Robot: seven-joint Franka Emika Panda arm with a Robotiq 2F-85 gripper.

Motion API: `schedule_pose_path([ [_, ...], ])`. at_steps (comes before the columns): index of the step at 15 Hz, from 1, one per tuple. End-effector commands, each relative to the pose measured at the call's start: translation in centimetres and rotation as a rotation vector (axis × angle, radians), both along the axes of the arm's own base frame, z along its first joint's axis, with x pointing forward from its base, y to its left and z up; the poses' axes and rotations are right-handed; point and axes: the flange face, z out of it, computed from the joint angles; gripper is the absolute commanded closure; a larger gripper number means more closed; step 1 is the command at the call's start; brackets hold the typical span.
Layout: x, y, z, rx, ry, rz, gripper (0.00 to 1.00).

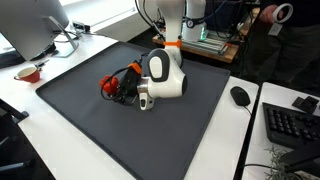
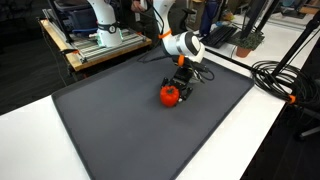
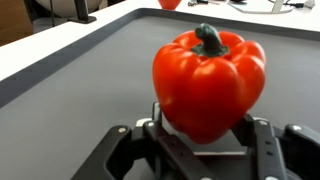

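Note:
A red bell pepper (image 3: 208, 85) with a green stem sits upright on a dark grey mat (image 3: 90, 80). My gripper (image 3: 203, 125) has one finger on each side of the pepper's lower half, and both fingers press against its skin. In both exterior views the arm reaches down low over the mat (image 1: 90, 125) (image 2: 130, 130). There the gripper (image 1: 125, 88) (image 2: 178, 88) holds the pepper (image 1: 107, 87) (image 2: 170, 96), which rests on or just above the mat near its middle.
A monitor (image 1: 35, 25) and a small red cup (image 1: 28, 73) stand on the white table beside the mat. A mouse (image 1: 240, 96) and a keyboard (image 1: 290, 125) lie on the other side. Black cables (image 2: 285, 80) and a wooden cart (image 2: 100, 45) lie beyond the mat.

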Motion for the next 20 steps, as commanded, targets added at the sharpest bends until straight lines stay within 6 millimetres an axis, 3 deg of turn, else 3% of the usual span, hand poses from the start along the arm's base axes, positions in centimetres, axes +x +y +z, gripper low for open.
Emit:
schedule_pose_path([
  [1,0.6,-0.1,-0.6,0.047,0.0,0.008,0.59],
  [2,0.6,-0.1,-0.7,0.056,0.0,0.007,0.59],
  [3,0.7,-0.1,-0.7,0.064,0.001,0.006,0.11],
  [5,0.6,0.0,-0.8,0.071,0.013,0.001,0.02],
  [9,0.0,0.7,-0.2,0.085,0.026,-0.012,0.0],
  [12,-1.9,3.2,1.6,0.166,0.071,-0.042,0.0],
  [15,-4.6,6.3,4.9,0.269,0.055,-0.037,0.0],
  [20,-9.3,11.2,12.7,0.513,-0.083,0.059,0.0],
])
